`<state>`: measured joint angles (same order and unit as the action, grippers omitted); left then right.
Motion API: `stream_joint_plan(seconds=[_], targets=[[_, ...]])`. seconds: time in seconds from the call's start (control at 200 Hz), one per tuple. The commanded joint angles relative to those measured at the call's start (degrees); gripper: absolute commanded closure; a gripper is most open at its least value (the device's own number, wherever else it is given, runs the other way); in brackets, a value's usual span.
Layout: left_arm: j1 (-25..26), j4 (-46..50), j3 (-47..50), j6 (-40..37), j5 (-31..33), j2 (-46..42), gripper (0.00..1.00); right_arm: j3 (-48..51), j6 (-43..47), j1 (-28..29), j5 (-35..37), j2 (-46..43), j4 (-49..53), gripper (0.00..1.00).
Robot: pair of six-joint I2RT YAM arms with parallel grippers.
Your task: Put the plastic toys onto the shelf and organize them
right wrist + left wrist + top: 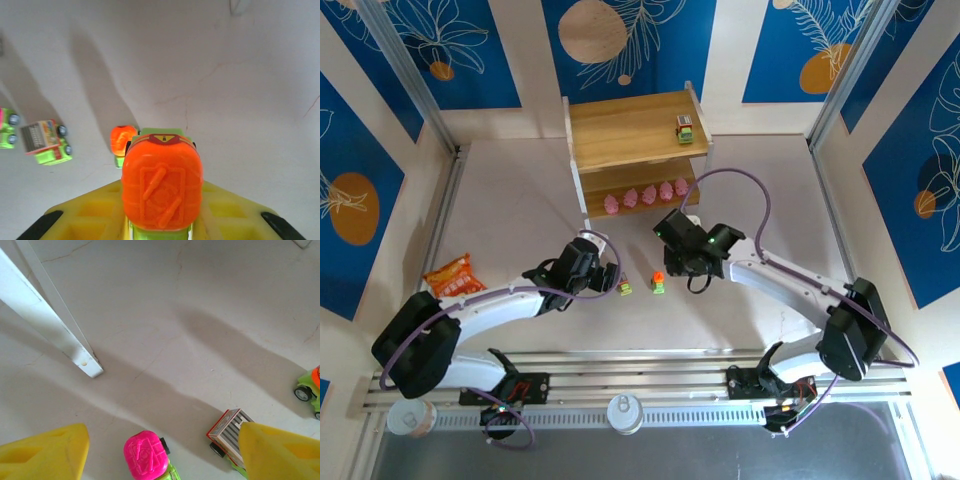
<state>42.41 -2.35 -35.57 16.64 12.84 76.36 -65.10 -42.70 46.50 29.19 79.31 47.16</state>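
White table (520, 215); L gripper (161, 439) open above magenta-top car (145, 456); R gripper (162, 200) tight around orange-top car (162, 180)

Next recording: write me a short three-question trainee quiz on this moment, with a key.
1. How many pink figurines stand on the lower tier of the shelf?
2. True or false: the left gripper is shut on a car.
3. What colour is the top of the car in the right gripper? A magenta, B grey, C orange.
Key: 1. five. 2. false; it is open over the magenta-topped car. 3. C, the orange-topped car.
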Motion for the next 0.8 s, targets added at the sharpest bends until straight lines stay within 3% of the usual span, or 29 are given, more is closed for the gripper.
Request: stream_joint_plan(seconds=[0.0, 0.375, 0.795], targets=[[-0.71, -1.13, -1.69, 1.00, -1.85, 0.81, 0.22, -4.35, 2.53, 0.34, 1.66, -2.60, 5.60, 0.72], [-0.80, -1.34, -1.96, 0.76, -2.97, 1.28, 0.22, -18.83, 6.45, 0.94, 4.82, -4.15, 12.81, 0.73], [-0.78, -1.45, -1.96, 0.76, -3.18, 1.37, 0.22, -39.19, 14.93, 1.75, 9.22, 2.78, 16.94, 0.75]])
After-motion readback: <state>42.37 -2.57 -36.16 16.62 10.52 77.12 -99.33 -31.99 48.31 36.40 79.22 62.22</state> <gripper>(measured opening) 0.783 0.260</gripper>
